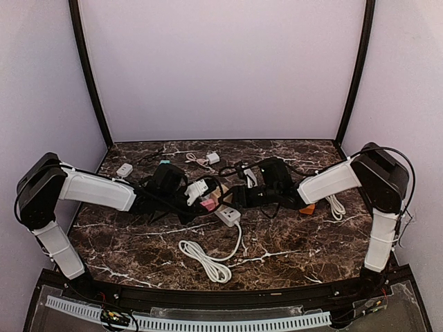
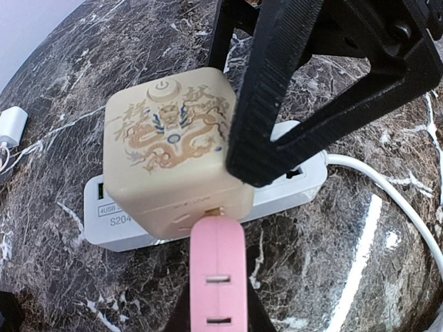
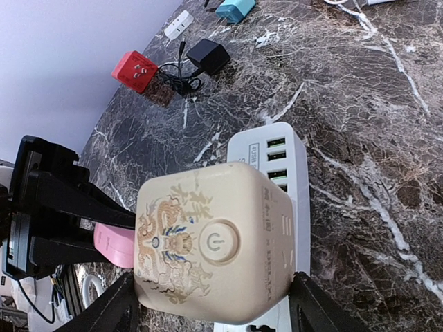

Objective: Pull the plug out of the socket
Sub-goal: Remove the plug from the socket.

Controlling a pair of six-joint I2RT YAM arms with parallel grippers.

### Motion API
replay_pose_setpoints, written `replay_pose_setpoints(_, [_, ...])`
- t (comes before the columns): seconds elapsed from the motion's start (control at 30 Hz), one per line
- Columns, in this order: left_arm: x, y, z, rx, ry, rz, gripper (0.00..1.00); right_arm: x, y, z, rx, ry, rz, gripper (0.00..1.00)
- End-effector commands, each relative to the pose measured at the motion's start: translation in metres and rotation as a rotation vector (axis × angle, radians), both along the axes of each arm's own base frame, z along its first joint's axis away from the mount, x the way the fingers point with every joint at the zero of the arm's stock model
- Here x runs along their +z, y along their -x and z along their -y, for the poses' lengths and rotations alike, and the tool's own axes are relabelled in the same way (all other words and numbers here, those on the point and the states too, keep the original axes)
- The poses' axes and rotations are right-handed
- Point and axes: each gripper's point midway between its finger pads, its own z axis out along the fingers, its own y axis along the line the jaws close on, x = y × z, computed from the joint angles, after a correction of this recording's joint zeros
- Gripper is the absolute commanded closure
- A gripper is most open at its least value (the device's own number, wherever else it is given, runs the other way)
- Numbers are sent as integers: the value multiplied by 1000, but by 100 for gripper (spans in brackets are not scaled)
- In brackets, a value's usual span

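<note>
The marble counter (image 1: pixel 138 242) carries a clutter of chargers, but the work is all at its middle, where the left arm (image 1: pixel 97 190) and right arm (image 1: pixel 329 181) meet nose to nose. A white power strip (image 2: pixel 118 221) lies flat there, its cable (image 1: pixel 208 256) looped toward the near edge. A cream cube socket (image 2: pixel 166 152), printed with a dragon, sits plugged in on top of it. The pink plug (image 2: pixel 217 263) is in the cube's side face, the face turned toward the left arm.

The right hand (image 3: pixel 214 275) is spread wide and straddles the cube, one finger close on each flank. Whether both are pressing yet I cannot tell, though from the left wrist one black finger looks laid against the cube's face. The left hand (image 2: pixel 217 311) is pressed together on the pink plug, pinching its tail end.

The relation that matters is that the plug's long axis runs straight out of the cube and in line with the left hand's own reach. It crosses the strip's long axis. The plug's nose points into the cube and its tail toward the left arm, so the left hand is the nearer one (and the only one on it). My judgement is that the pull should go straight back along that axis while the right hand steadies the cube. Otherwise cube and strip may drag along.
</note>
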Motion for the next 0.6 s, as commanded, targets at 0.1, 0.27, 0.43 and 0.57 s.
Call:
replay_pose_setpoints(0.1, [-29,4,-11,-6,-65,-73,99,-21,-13,12,-65,69,-23,28])
replay_pose_setpoints(0.27, [-28,-1,7,-28,-14,-93,98,-13,-16,1,-50,59,-3,24])
replay_pose_setpoints(0.43, [-27,-3,15,-33,17,-102,98,-11,-22,0,-57,78,16,22])
replay_pose_setpoints(0.57, [-27,-3,19,-41,23,-111,97,-18,-25,-1,-61,98,21,19])
